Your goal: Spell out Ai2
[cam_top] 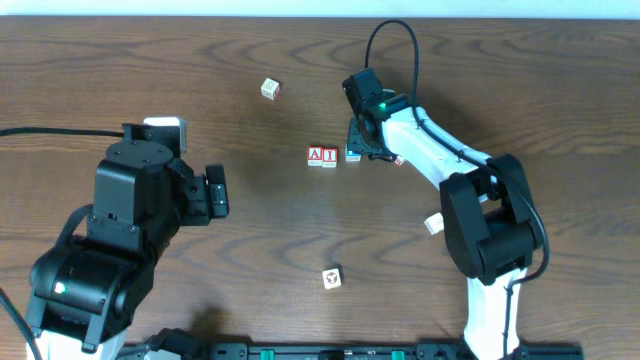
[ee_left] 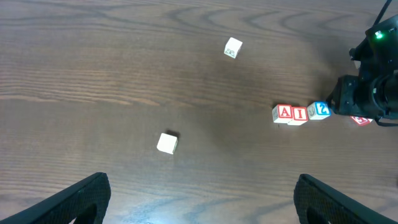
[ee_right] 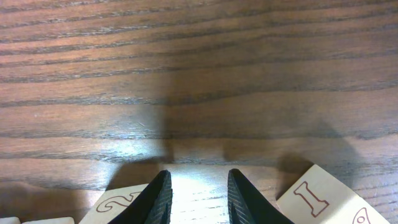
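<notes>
Overhead puts the 2 (cam_top: 353, 152) just off the left side of your right gripper (cam_top: 365, 142), at the end of the row after A (cam_top: 315, 155) and I (cam_top: 329, 155), which runs left to right. The right wrist view shows those fingers (ee_right: 158, 198) nearly closed, seemingly on nothing, with the 2 lying outside one finger. That gripper is the nearer one; the left gripper (cam_top: 217, 190) hangs wide open, well apart.

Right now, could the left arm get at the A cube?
Probably yes. The left gripper is open, bare table lies between it and the A cube, and the right gripper sits past the I, at the 2.
</notes>
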